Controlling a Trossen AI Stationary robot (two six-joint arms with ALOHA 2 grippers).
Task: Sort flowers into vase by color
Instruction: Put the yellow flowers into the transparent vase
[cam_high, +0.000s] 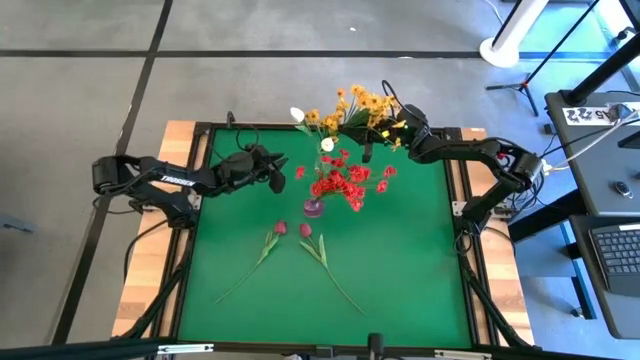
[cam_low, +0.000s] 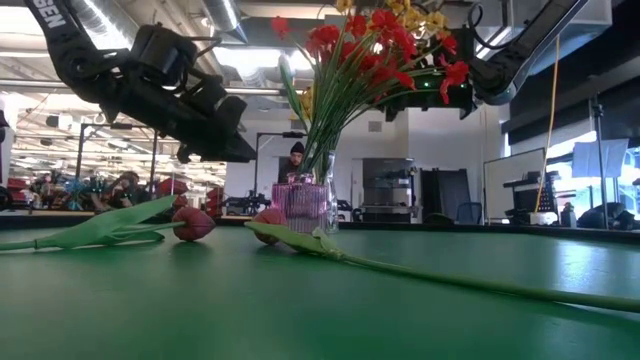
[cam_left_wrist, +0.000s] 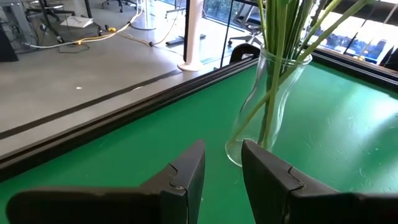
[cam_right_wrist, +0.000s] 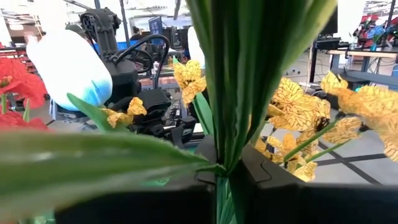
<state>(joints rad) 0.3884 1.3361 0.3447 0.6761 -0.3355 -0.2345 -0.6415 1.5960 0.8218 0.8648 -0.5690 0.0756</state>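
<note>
The right gripper (cam_high: 398, 127) hangs over the far edge of the green table (cam_high: 400, 270), its dark fingers pinched tight on a sheaf of green stems topped with yellow-orange blossom clusters (cam_high: 365, 105). In the right wrist view those stems (cam_right_wrist: 239, 87) run straight up out of the closed jaws, with orange blooms (cam_right_wrist: 298, 112) fanning to either side and a white bud (cam_right_wrist: 68, 65) blurred close by.

What the coming move seems to turn on is the clear glass vase (cam_left_wrist: 267, 99) near the table's far edge. From above, its place is marked by the white buds (cam_high: 327, 144) standing in it, and it lies toward the table's middle from the right gripper, close by. The bunch is held with its long axis roughly upright, blossoms up, so my guess is it only needs carrying sideways and lowering, stems first.

The left gripper (cam_left_wrist: 217, 174) hovers on the other side of that glass vase, its fingers a little apart and holding nothing. It is about as near the vase as the right one.

Nearer the centre, a small purple vase (cam_high: 313, 208) carries the red blossom clusters (cam_high: 345, 183). Two dark red buds on long green stems (cam_high: 290, 255) lie flat on the mat on the near side of it, buds toward the vase, stems splaying away toward the near edge. They are not yet sorted, and the free left arm looks better placed to reach them.
</note>
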